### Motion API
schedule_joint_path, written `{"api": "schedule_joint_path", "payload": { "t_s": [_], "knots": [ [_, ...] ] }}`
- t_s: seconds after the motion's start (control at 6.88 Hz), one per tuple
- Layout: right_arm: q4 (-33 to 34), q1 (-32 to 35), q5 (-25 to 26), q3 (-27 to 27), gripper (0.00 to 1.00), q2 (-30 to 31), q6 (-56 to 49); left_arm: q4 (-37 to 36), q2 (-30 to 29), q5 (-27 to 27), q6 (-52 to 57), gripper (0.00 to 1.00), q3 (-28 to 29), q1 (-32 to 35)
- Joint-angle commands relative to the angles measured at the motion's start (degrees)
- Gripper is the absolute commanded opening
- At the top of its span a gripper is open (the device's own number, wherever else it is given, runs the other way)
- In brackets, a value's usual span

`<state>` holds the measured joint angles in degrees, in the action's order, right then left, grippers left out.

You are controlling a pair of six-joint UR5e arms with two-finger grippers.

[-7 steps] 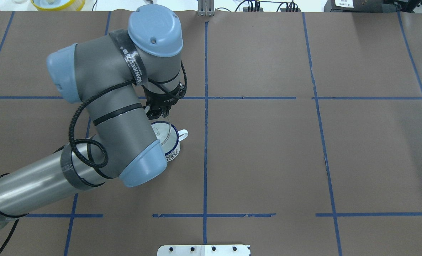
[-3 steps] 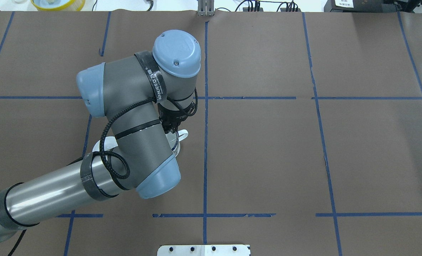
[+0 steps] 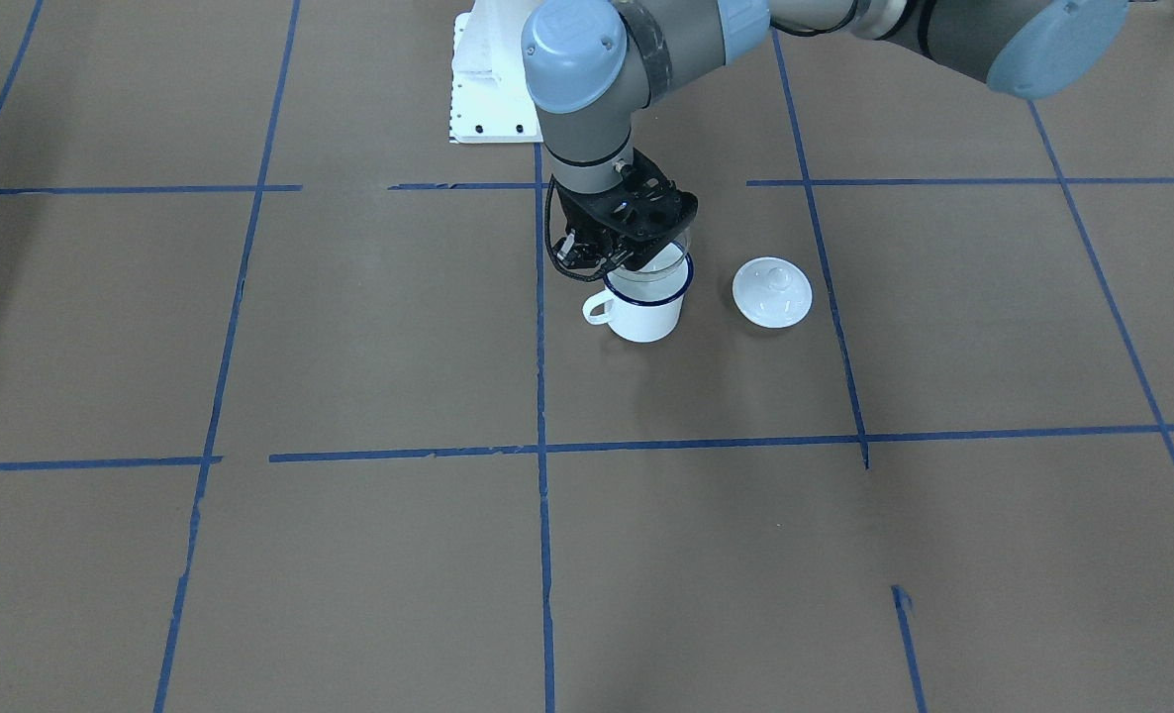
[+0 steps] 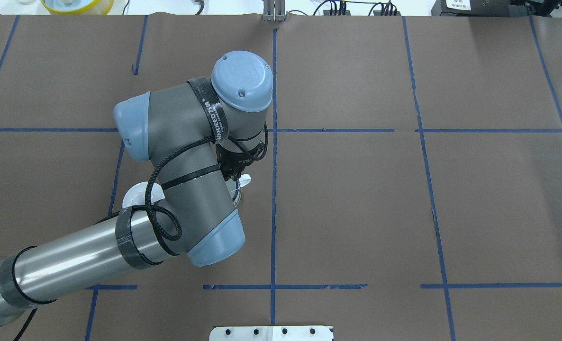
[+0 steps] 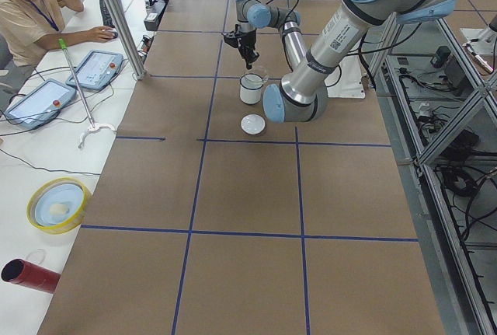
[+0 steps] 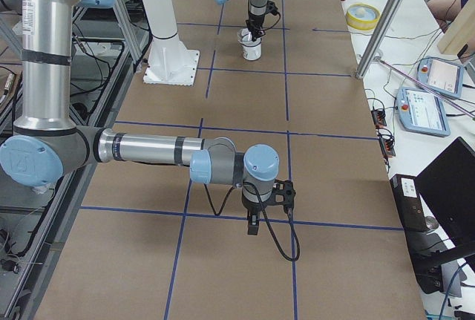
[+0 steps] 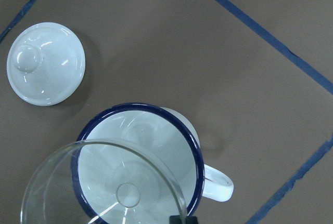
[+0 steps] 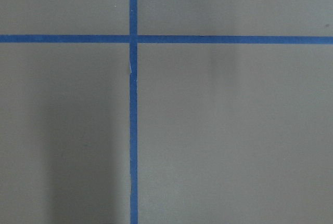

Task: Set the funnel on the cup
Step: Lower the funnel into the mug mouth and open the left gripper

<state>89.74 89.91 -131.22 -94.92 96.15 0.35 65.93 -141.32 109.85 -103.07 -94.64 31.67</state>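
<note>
My left gripper (image 3: 631,254) is clamping the rim of the clear funnel (image 3: 662,265) and holding it over the mouth of the white cup (image 3: 644,315), off-centre. I cannot tell whether they are touching. The knobbed lid (image 3: 771,291) is lying beside the cup on the table (image 3: 349,327). My right gripper (image 6: 252,225) is hanging well apart from them; I cannot tell how its fingers stand.

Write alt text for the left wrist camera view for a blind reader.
A clear funnel, gripped at its rim by the left hand, is over the open white cup, offset toward the frame's lower left. A white knobbed lid lies apart on the brown table, upper left.
</note>
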Motion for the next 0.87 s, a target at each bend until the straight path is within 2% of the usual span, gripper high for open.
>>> {"api": "schedule_joint_path", "payload": {
  "t_s": [0.0, 0.73],
  "knots": [
    [0.0, 0.0, 0.0, 0.0, 1.0, 0.0, 0.0, 0.08, -0.01, -1.21, 2.42, 0.0, 0.15, -0.02],
    [0.0, 0.0, 0.0, 0.0, 1.0, 0.0, 0.0, 0.87, -0.01, -2.71, 4.72, 0.0, 1.3, -0.02]
  ]
}}
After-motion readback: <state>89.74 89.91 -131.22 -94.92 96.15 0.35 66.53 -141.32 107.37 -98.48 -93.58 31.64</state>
